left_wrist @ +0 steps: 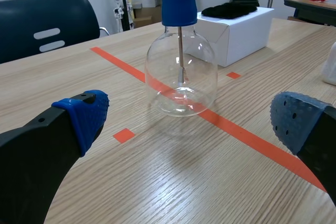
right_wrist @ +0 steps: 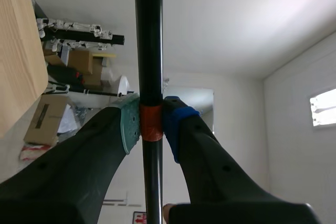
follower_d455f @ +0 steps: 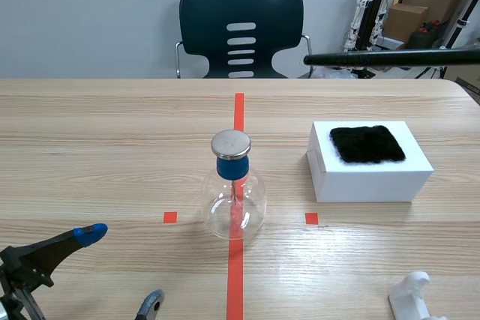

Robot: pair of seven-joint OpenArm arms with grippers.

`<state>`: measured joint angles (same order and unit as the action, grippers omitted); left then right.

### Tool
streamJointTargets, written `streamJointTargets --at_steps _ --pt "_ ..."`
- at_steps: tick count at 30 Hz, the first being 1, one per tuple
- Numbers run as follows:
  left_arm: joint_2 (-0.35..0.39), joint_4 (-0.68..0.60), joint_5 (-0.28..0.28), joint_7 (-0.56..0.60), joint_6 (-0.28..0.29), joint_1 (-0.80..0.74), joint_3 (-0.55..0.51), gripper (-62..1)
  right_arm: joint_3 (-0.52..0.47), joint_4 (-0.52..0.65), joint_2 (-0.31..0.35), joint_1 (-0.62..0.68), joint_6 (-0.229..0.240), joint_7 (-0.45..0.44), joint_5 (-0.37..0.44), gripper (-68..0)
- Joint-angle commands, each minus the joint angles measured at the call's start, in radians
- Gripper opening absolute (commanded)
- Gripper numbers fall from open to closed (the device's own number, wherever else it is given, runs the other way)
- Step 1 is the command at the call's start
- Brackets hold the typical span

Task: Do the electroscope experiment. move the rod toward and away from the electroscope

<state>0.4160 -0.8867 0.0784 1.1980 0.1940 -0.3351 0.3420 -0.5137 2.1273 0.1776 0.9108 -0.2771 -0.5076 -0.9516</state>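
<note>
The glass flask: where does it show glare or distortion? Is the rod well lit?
Left wrist view: small bright highlights on the flask, the tape line warped through it. Right wrist view: the rod is dark against a bright background.

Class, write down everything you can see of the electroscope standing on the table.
The electroscope is a round-bellied flask of clear glass. It is closed by a blue stopper that carries a flat, silvery metal disc on top. A thin metal stem runs down from the stopper into the bulb; its lower end is hard to make out. It stands upright on the wooden table, on the orange-red tape line, with the white box apart to one side. Nothing touches it but the table.
</note>
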Motion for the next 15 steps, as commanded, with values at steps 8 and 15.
streamJointTargets --at_steps 8,15 --pt "0.000 -0.009 -0.006 0.013 0.002 0.000 -0.002 1.4 -0.056 0.013 -0.110 0.026 -0.009 -0.114 0.073 -66.5" --pt "0.000 -0.009 -0.006 0.013 0.002 0.000 -0.002 1.4 -0.080 0.006 -0.142 0.034 0.014 -0.140 0.069 -66.5"
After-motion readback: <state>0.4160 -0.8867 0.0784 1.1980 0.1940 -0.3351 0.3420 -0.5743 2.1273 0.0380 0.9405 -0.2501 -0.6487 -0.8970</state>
